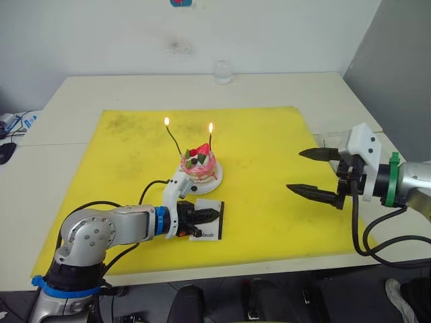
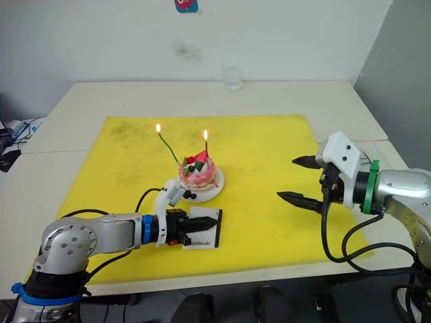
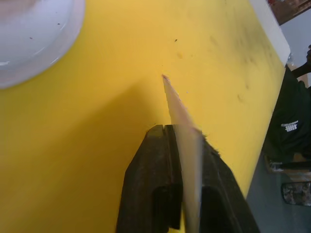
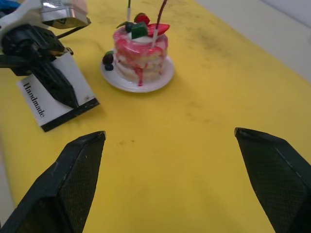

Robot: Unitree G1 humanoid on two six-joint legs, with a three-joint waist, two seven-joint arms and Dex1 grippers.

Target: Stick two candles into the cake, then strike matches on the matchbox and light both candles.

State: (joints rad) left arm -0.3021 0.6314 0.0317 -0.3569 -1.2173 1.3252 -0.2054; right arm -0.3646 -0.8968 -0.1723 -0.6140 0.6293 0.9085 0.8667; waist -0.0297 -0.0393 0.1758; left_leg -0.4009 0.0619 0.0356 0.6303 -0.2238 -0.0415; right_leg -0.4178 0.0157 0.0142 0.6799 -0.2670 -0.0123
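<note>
The pink-and-white cake (image 1: pixel 200 163) stands on its small white plate (image 1: pixel 217 178) at the middle of the yellow mat. Both candles are stuck in it, and each carries a flame: the curved green candle (image 1: pixel 174 141) on the left, the dark red candle (image 1: pixel 210 140) on the right. Just in front of the cake lies the white matchbox (image 1: pixel 207 233) with "Handmade" lettering. My left gripper (image 1: pixel 212 215) is shut on the matchbox (image 3: pixel 188 145), whose thin edge runs between the fingers. To the right my right gripper (image 1: pixel 295 170) hovers open and empty, facing the cake (image 4: pixel 141 53). The matches are out of view.
The yellow mat (image 1: pixel 269 148) covers most of a white table. A clear glass (image 1: pixel 223 71) stands at the table's far edge. Cables lie off the table's left side. Bare mat lies between my right gripper and the cake.
</note>
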